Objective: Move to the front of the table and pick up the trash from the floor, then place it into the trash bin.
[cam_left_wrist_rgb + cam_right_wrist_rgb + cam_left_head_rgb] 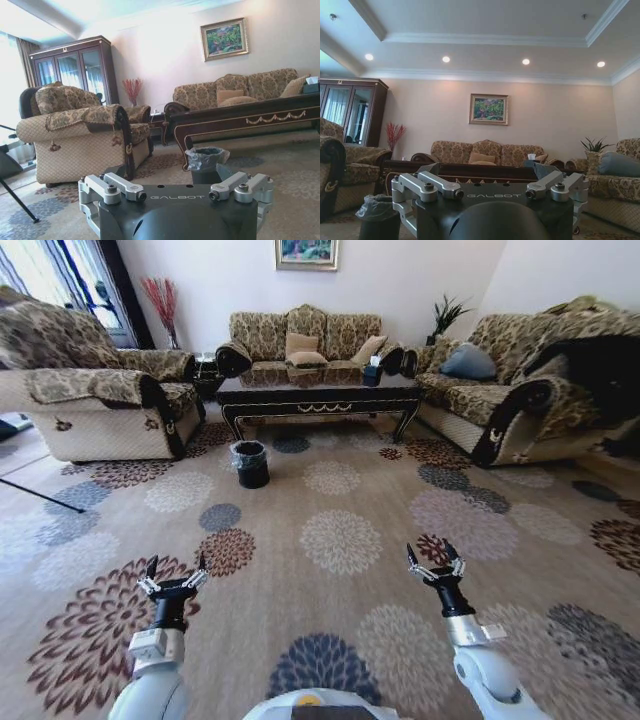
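A: Head view?
B: Left gripper (173, 569) and right gripper (434, 555) well above the carpet (340, 540), fingers spread, holding nothing. Table (318, 395) far ahead between the sofas. Trash bin (250, 463) on the carpet near the table's left front leg. Trash too small to make out.

A: Left wrist?
B: Gripper (176, 192) wide apart, empty. Bin (206, 164) partly hidden behind it, beside the table (240, 117). Table's right end is cut off.

A: Right wrist?
B: Gripper (493, 190) open, empty. It blocks most of the table (470, 170). Bin (379, 217) cut off at the frame edge.
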Motion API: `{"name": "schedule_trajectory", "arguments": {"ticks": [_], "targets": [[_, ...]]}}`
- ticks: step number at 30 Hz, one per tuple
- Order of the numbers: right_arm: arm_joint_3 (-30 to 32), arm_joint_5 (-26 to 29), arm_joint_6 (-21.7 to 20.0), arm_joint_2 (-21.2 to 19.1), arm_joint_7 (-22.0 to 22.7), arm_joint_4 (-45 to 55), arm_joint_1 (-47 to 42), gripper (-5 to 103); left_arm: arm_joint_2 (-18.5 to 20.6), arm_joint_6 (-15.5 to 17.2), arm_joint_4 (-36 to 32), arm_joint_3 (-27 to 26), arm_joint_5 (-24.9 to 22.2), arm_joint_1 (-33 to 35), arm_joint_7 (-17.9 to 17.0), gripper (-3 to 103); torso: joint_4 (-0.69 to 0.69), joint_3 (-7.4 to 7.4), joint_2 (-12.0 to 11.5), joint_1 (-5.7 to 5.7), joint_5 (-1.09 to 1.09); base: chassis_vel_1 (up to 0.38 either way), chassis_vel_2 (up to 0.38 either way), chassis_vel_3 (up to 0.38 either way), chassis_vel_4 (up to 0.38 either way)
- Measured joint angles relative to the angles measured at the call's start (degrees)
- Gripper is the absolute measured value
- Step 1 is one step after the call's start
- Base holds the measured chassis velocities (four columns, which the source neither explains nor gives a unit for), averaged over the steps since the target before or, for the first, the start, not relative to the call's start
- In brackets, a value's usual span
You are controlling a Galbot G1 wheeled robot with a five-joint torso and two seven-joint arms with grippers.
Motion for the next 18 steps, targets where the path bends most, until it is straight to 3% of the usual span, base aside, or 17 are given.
{"name": "schedule_trajectory", "arguments": {"ticks": [18], "targets": [[1.12, 2.49, 1.02, -0.51, -5.09, -0.69, -0.62, 100, -0.57, -0.24, -1.23, -0.56, 0.45, 1.02, -0.01, 100, -0.01, 0.03, -0.02, 0.04, 0.00, -0.003, 0.012, 0.012, -0.006]]}}
